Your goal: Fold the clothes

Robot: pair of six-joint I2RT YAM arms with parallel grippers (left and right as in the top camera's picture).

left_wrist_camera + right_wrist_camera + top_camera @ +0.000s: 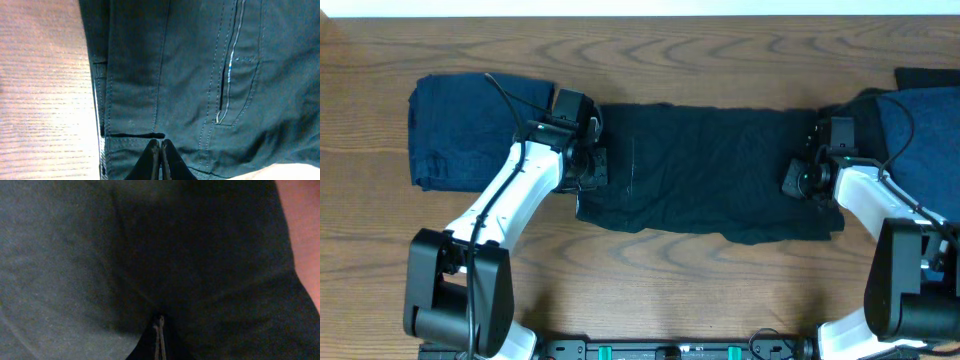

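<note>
A black garment [710, 180] lies spread flat across the middle of the table. The left wrist view shows its stitched seams and a slit pocket [227, 75]. My left gripper [592, 165] is at its left edge, fingers shut above the fabric. My right gripper [800, 180] is at its right edge, fingers shut [159, 322] with creases of the dark cloth [200, 255] running into the tips. A dark navy garment [450, 130] lies folded at the far left.
Another dark navy garment [925, 130] lies at the right edge, partly under my right arm, with a black piece [925, 75] behind it. Bare wooden table [650, 290] runs along the front.
</note>
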